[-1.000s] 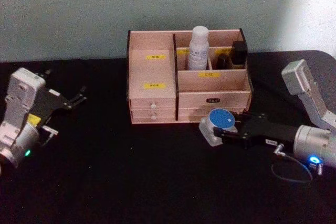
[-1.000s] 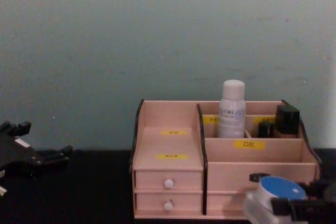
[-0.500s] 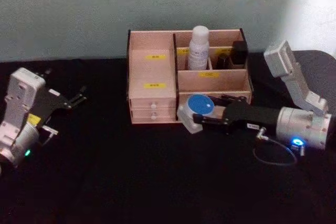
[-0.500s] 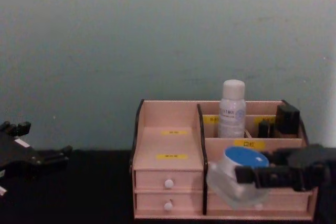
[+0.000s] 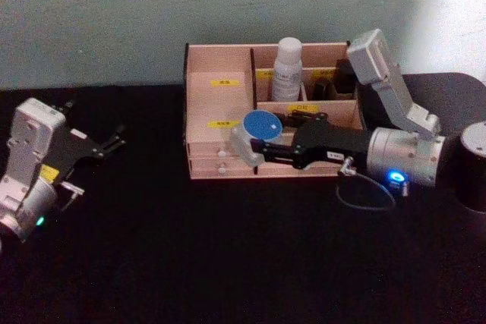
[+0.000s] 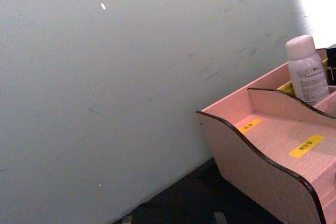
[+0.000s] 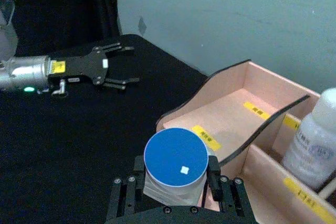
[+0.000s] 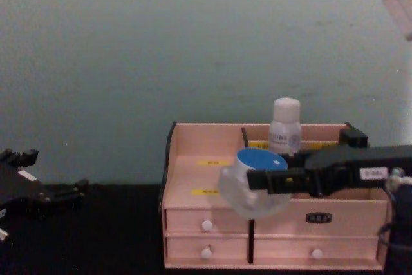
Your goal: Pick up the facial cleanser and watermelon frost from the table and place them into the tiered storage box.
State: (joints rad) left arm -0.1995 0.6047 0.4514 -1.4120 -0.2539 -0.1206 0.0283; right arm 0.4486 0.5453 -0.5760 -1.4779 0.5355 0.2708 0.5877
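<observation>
On the black table [image 5: 190, 263], at the robot's left, the left gripper [image 7: 123, 65] is parked well apart from the work, its fingers spread and empty; its position is unchanged over the last second. The right gripper [image 8: 257, 181] is clamped on the watermelon frost [image 7: 175, 162], with one finger pressed to each side of the glass below the blue lid. A second ago this jar was held low by the box's front right corner. It is now found raised clear of the table and carried leftward, level with the lower step of the tiered storage box [image 5: 199, 96] and close by the dark divider. Whether it hangs over the wide left compartment or just before its front edge cannot be settled. The carry is judged nearly complete, with lowering and release outstanding. The facial cleanser [image 5: 288, 70] is already seated upright in a rear compartment, so that half of the task is taken as done. Small black bottles [image 5: 345, 73] are noted in the rear right compartment, with the pale wall [image 8: 193, 43] behind. Yellow labels [image 6: 306, 146] are fixed to the steps, their characters illegible. The cleanser's bluish print and the dark oval plate [image 8: 318, 218] above the right-hand drawer cannot be read.
</observation>
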